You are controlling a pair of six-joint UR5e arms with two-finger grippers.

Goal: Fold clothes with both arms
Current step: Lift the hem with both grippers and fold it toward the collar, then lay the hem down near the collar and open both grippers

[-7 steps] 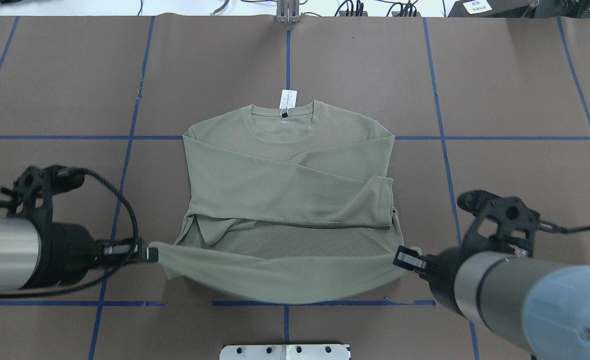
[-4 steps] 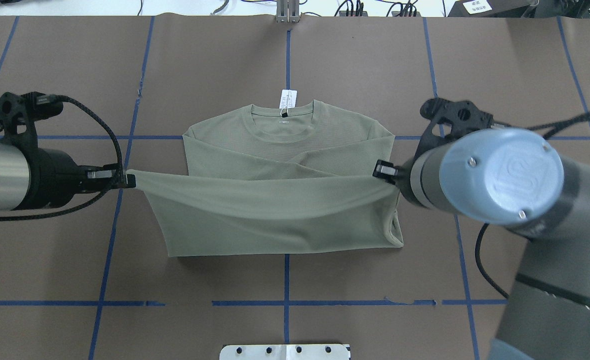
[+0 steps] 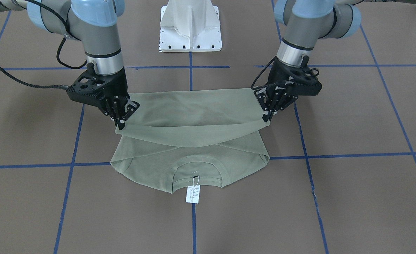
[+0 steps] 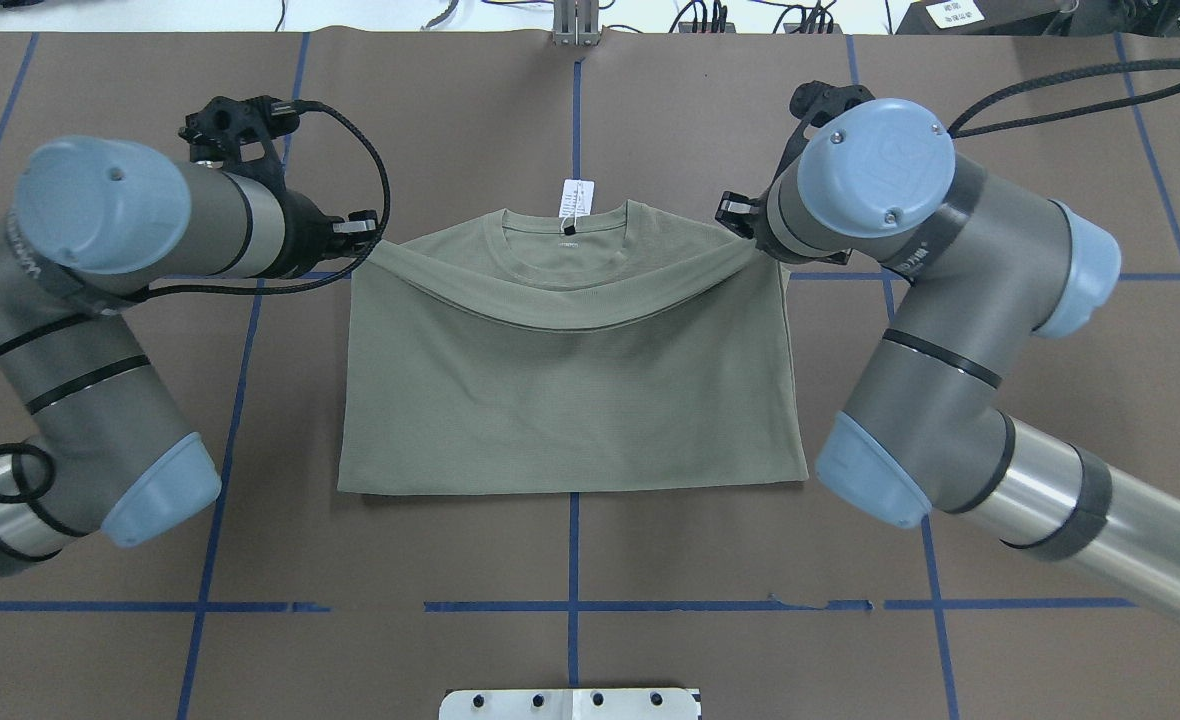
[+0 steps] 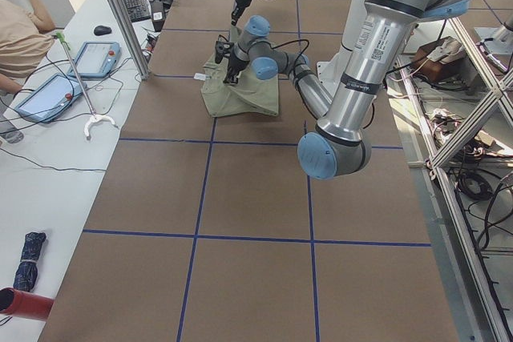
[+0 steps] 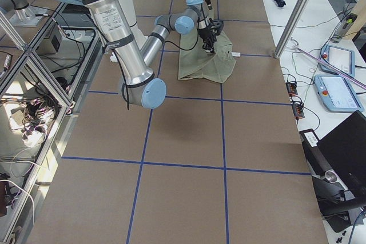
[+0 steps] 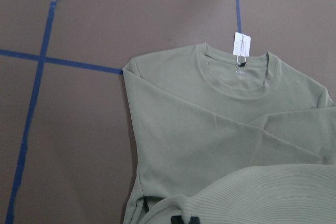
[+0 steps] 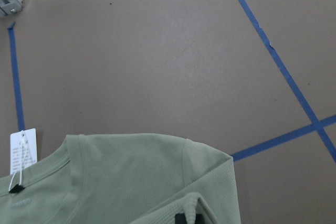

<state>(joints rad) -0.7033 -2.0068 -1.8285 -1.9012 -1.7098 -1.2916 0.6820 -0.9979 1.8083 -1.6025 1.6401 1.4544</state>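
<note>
Sage-green shirt (image 4: 570, 400) lies flat in the middle of the brown table (image 4: 1000, 130), its lower half doubled up over the chest so that the hem (image 4: 570, 318) sags just short of the collar. At the overhead view's left, the left gripper (image 4: 368, 232) is clenched on one hem corner, raised off the cloth beneath. The white hang tag (image 4: 575, 198) lies on the table past the neckline. At the right, the right gripper (image 4: 735, 212) pinches the other hem corner, likewise raised.
</note>
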